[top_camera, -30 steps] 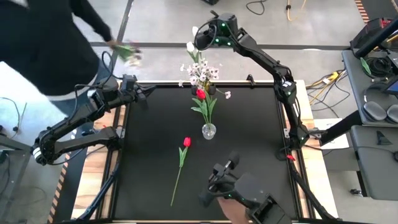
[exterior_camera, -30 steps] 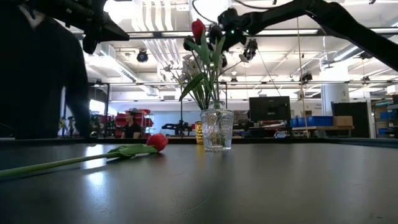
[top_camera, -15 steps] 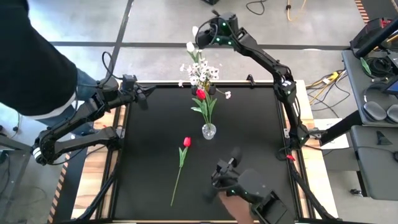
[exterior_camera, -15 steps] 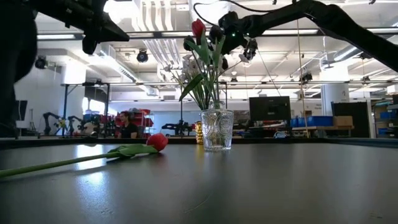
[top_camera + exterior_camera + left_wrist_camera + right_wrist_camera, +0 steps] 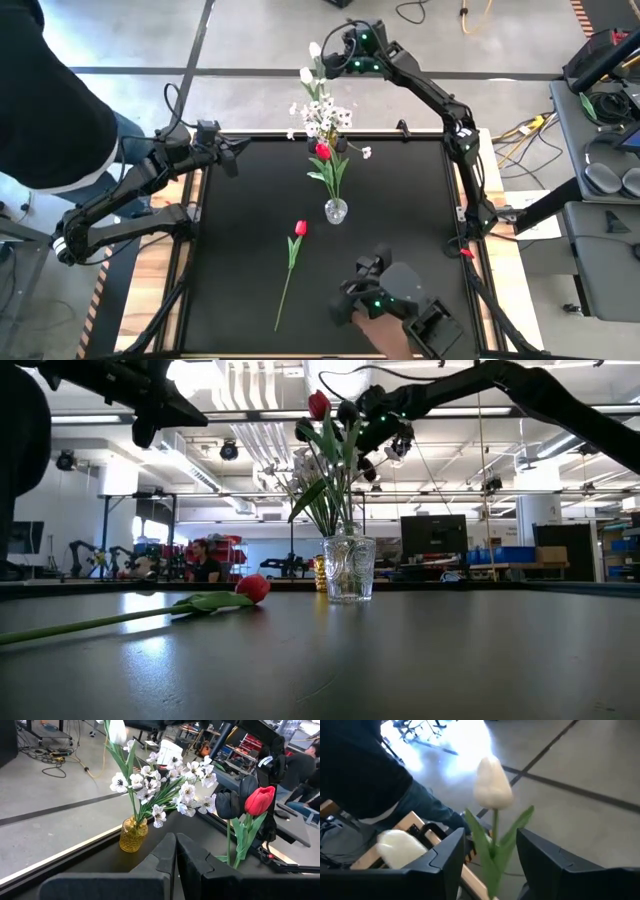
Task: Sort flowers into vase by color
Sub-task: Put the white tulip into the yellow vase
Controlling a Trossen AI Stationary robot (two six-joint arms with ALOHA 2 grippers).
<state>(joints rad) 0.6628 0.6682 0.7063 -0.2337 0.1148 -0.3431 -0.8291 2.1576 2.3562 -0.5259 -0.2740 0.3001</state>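
With fingers spread, the right gripper (image 5: 335, 55) hovers at 12 o'clock around a white tulip (image 5: 492, 783), the left gripper (image 5: 232, 158) is clenched at 10 o'clock, and 1 red tulip (image 5: 291, 250) lies mid-table.

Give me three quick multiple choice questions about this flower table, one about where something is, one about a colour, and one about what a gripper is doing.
1. Where is the loose red tulip with the long green stem?
A. Flat on the black table
B. In the clear glass vase
C. In a gripper

2. What colour is the small textured vase holding the white blossoms?
A. Blue
B. Amber yellow
C. Black

3. What state is the left gripper in?
A. Holding a tulip
B. Wide open
C. Fingers shut, empty

Answers: 1 A, it lies beside the clear glass vase. 2 B, the left wrist view shows yellow glass. 3 C, its fingers meet with nothing between.
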